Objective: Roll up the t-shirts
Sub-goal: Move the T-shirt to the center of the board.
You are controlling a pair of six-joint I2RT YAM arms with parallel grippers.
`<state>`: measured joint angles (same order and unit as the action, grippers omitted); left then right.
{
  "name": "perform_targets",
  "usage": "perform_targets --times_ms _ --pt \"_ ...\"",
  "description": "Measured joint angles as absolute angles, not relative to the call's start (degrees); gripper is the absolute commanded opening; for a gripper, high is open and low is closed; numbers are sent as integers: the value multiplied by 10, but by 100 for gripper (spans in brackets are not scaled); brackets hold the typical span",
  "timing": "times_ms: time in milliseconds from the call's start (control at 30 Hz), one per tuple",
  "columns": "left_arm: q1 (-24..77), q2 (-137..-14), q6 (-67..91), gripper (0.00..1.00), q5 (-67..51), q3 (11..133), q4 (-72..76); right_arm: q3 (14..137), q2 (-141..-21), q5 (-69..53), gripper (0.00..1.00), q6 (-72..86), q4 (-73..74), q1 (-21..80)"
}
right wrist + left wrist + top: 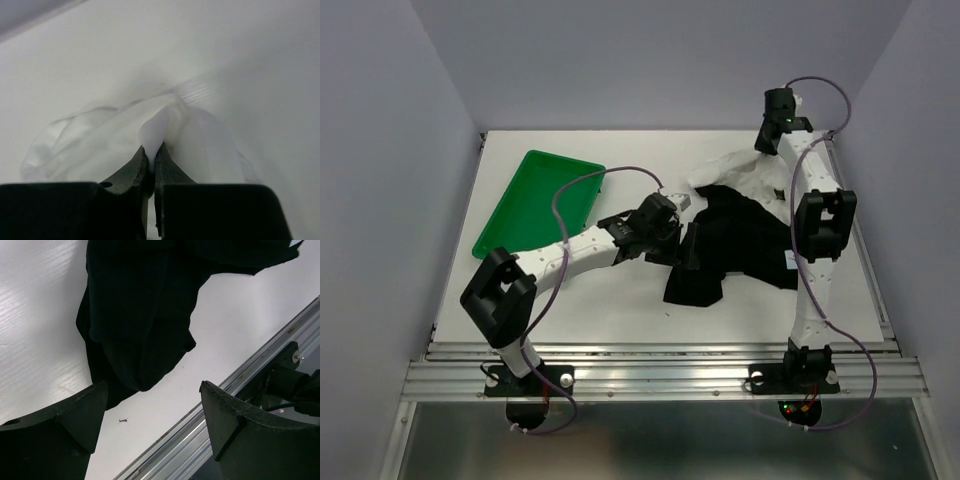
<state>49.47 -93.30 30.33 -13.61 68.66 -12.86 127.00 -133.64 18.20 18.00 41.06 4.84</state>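
Lying crumpled on the desk (620,310) just right of the middle, the black t-shirt (735,245) overlaps the near side of the white t-shirt (730,170), which is bunched toward the far right corner. The right arm (815,225) rises along the right edge and crosses above the black t-shirt's right side. The left gripper (154,386) sits at that shirt's left edge with its jaws spread wide and gripping nothing. A dark fold lies just ahead of them, and I cannot tell whether they touch it. The right gripper (152,150) is by the far right corner, its jaws clenched on a raised pinch of white cloth. The green tray (535,200) lies askew toward the far left corner, well apart from both shirts, which lie on the desk outside it.
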Motion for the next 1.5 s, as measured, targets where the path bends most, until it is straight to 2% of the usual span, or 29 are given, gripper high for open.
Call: perform_targets --times_ms 300,333,367,433,533,600,633,667,800,867,900,933,967,1000,1133,1267,1500 --pt "503 -1010 303 85 -144 687 -123 1386 -1368 201 1 204 385 -49" --pt "503 -1010 303 85 -144 687 -123 1395 -1377 200 5 212 378 -56" --pt "504 -1010 303 85 -144 687 -122 1399 -1383 199 18 216 375 -62" --pt "505 -1011 303 86 -143 687 -122 1403 -1394 186 55 227 368 -74" --pt "505 -1013 303 87 -138 689 -123 1404 -1409 155 75 246 367 -87" --pt "505 -1018 303 88 -134 695 -123 1379 -1405 135 83 255 359 -94" --pt "505 -1023 303 88 -132 702 -123 1359 -1396 127 92 257 354 -96" --pt "505 -1029 303 88 -130 710 -123 1333 -1386 119 94 260 355 -96" --pt "505 -1054 301 88 -117 742 -123 1220 -1332 103 96 262 351 -93" --pt "505 -1073 299 81 -111 766 -123 1149 -1285 98 97 262 342 -87" --pt "505 -1082 297 66 -108 777 -121 1116 -1259 96 97 262 340 -83" --pt "505 -1091 296 56 -104 786 -119 1081 -1231 94 97 262 336 -81" --pt "505 -1100 295 38 -102 794 -119 1044 -1195 93 97 262 336 -77" --pt "505 -1112 291 0 -96 804 -118 1025 -1174 90 97 263 335 -75" --pt "505 -1136 282 0 -84 822 -122 919 -1050 85 95 266 315 -70" --pt "500 -1126 277 0 -66 812 -125 836 -988 83 88 268 286 -71" --pt "491 -958 272 0 -41 670 -139 807 -1045 50 72 267 287 -71"
